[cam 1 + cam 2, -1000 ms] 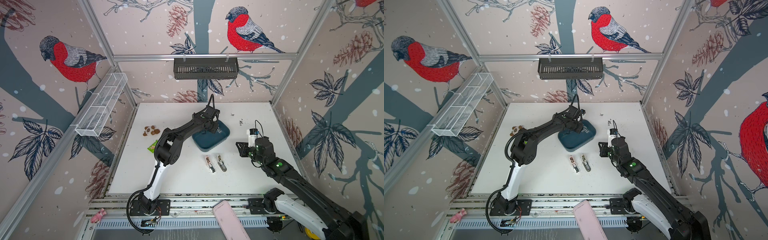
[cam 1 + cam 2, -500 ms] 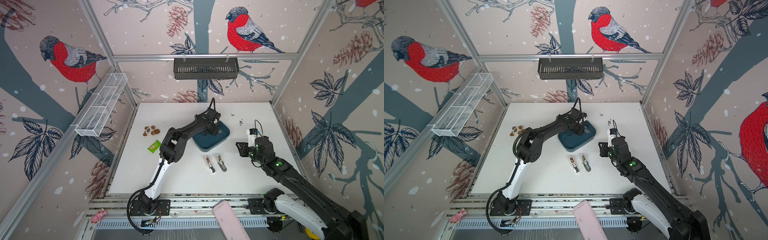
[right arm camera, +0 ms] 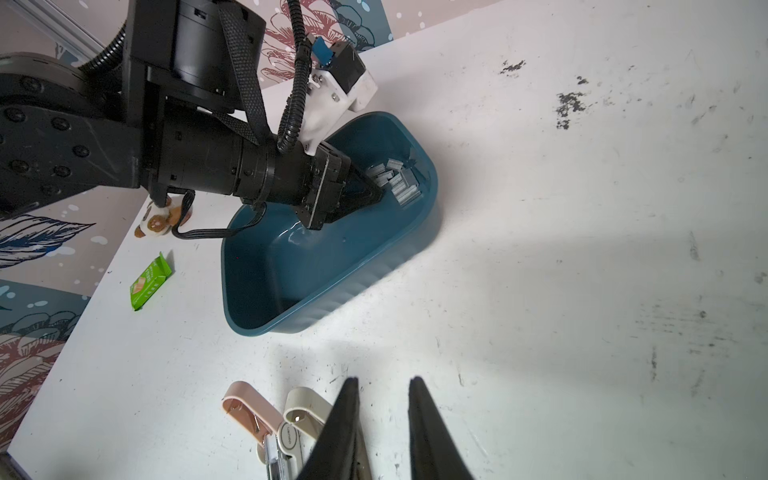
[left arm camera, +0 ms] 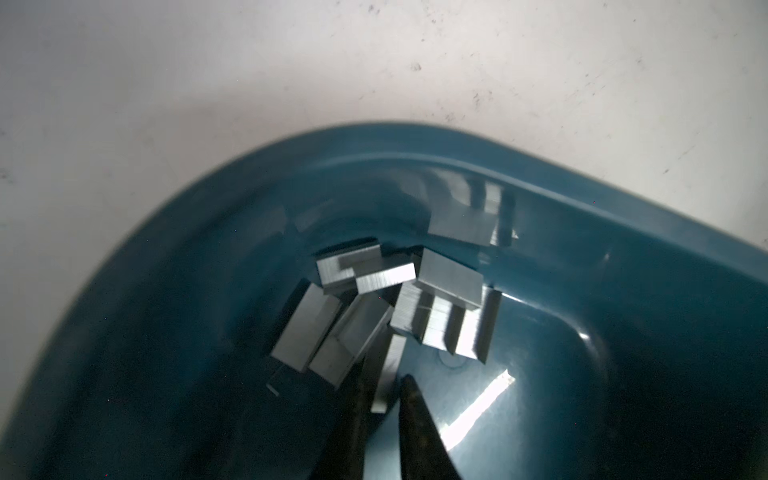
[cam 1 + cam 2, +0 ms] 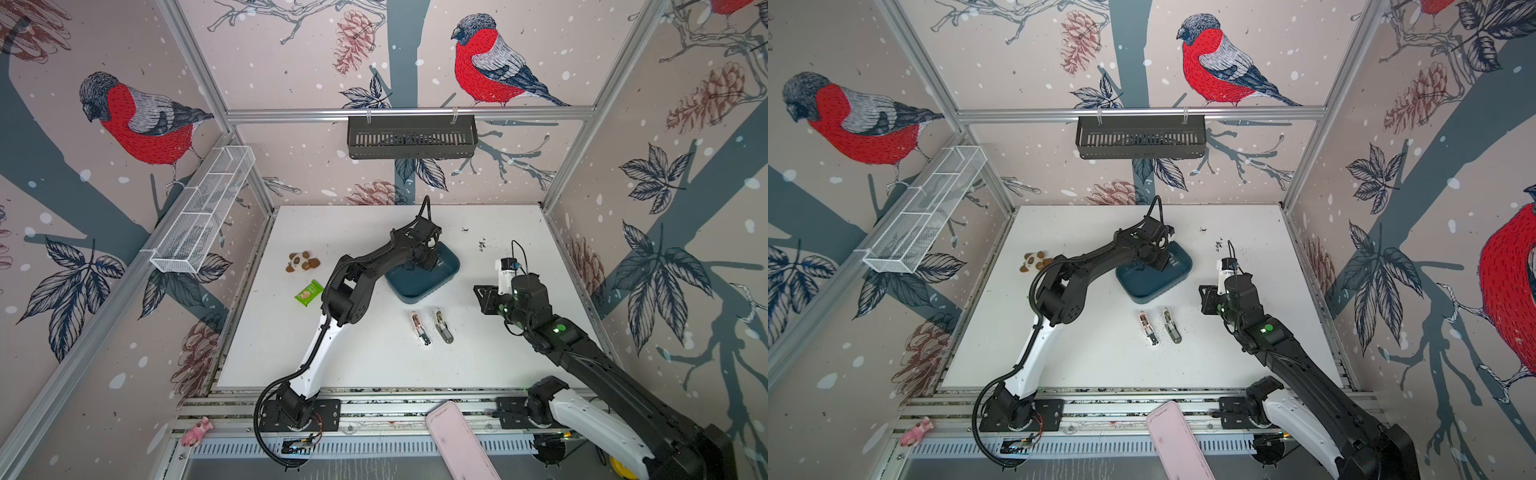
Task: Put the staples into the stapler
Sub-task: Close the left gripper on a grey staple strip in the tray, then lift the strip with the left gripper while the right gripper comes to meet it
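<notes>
The left gripper is reaching down into the teal plastic tray, where the staple strips are lying in a loose heap toward one corner. Its jaws are standing close together. A single strip is sitting lengthwise between them and seems to be touched on both flanks, so it looks pinched rather than merely straddled.

The right gripper is hovering over the bare table, its jaws a little apart with nothing between them. It is just beside the pink mini stapler and the cream mini stapler, both lying opened out.

These strips are probably light, stiff, slick metal bars bonded only weakly. A hard or skewed squeeze is therefore risking a snapped strip, or one squirting out. The safest hold is likely across the two long flat sides near mid-length, keeping the strip level for the stapler's channel.
</notes>
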Controlling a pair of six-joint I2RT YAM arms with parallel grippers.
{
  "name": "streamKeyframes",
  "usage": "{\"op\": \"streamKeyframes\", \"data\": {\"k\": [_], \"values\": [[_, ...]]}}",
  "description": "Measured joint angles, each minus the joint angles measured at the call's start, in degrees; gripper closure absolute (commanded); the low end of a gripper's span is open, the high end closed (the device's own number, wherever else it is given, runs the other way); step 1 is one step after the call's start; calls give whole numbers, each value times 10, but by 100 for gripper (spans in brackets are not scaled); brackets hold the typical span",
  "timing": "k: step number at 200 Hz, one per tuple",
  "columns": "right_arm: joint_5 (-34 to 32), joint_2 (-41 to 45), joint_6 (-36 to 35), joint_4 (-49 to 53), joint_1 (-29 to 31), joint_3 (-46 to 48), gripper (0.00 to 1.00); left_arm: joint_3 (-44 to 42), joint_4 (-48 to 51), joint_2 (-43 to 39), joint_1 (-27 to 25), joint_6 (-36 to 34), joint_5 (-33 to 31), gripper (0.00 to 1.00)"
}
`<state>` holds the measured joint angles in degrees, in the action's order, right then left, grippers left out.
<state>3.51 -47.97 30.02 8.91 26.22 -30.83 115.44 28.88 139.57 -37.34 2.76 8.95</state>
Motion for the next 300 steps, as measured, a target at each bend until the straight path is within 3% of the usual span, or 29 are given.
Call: {"op": "streamKeyframes", "data": {"k": [50, 113, 150, 224, 300], "values": [[0, 0, 0, 0, 0, 2, 77, 2, 0, 2, 0, 0, 3, 93], [1, 3, 1, 2, 0, 5, 77, -3, 4, -9, 0, -1, 15, 94], [14, 3, 18, -2, -2, 5, 76, -51, -2, -58, 1, 0, 26, 93], [102, -78, 209, -173, -34, 12, 75, -214, -56, -215, 7, 33, 76, 92], [188, -261, 313, -374, -41, -73, 72, -240, -82, -303, 7, 71, 134, 91]]}}
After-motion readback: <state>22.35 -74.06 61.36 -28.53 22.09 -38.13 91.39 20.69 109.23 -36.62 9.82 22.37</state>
